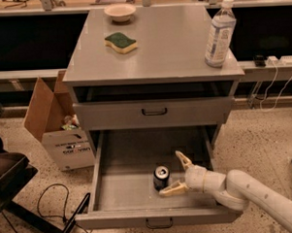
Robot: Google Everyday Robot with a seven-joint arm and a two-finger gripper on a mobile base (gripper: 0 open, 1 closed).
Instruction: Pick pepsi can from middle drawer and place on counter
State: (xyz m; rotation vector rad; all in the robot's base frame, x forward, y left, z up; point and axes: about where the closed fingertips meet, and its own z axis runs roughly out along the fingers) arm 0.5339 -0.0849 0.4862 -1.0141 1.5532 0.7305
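On the bench (pixel 158 54) I see a water bottle (pixel 219 32), a sponge (pixel 120 42) and a bowl (pixel 120 11). A cardboard box (pixel 59 127) sits left of the cabinet. The pepsi can (pixel 161 177), dark blue with a silver top, stands upright near the front of the open middle drawer (pixel 125 192). My gripper (pixel 171 173) is just right of it, jaws spread wide.

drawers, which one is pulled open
The lower one, the middle drawer, is pulled out, with the pepsi can standing in it. The drawer above is shut. The gripper reaches into it, jaws open, close by the can.
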